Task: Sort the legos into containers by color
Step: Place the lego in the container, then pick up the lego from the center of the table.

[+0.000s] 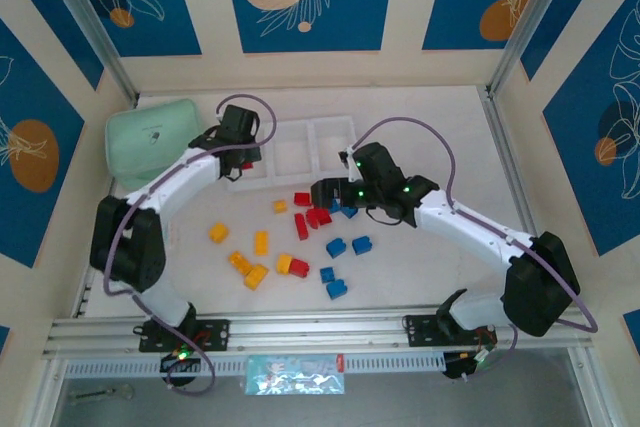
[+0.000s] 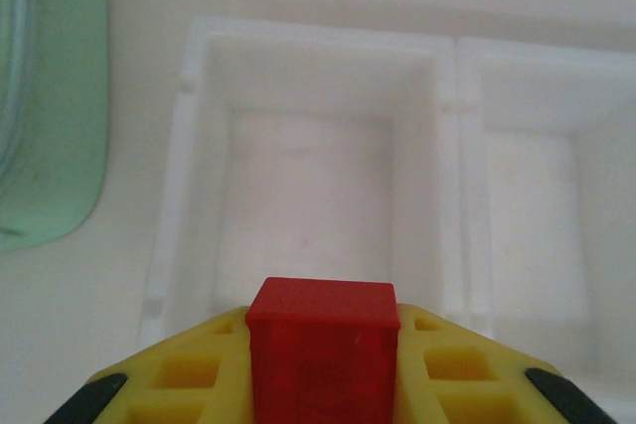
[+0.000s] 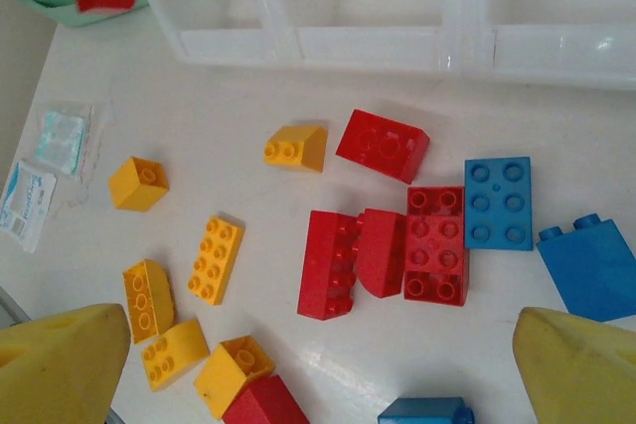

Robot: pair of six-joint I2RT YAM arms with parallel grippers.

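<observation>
**Left hand.** The left hand (image 2: 323,389) is pinched on a red brick (image 2: 323,330). The brick stands upright between the two yellow fingers (image 2: 189,374).
- Below and ahead of this hand lies the tray (image 2: 447,116). The brick hangs over the near wall of the tray's leftmost compartment.
- The middle compartment lies to the hand's right, behind a shared wall.
- The pouch (image 2: 50,96) lies to the hand's left, just beside the tray's end wall.

**Right hand.** The right hand (image 3: 318,374) is spread wide and holds nothing. It faces down over the desk (image 1: 420,147), on the near side of the tray.
- Ahead of the hand, between the lines of its fingers, sits a red cluster (image 3: 383,250) of three bricks that touch one another.
- A blue brick (image 3: 497,203) touches the cluster's right side. A second blue brick (image 3: 591,265) lies just beyond it, ahead of the right finger.
- A third blue brick (image 3: 427,411) lies closest to the hand, between the fingers.
- Past the cluster, a flat red piece (image 3: 383,146) and a yellow wedge (image 3: 296,146) lie side by side, near the tray's front wall but apart from it.
- To the hand's left, the yellow bricks (image 3: 216,260) are scattered. One of them touches a red block (image 3: 258,406) near the left finger.
- Farther left, two packets (image 3: 40,171) lie flat on the desk.
</observation>
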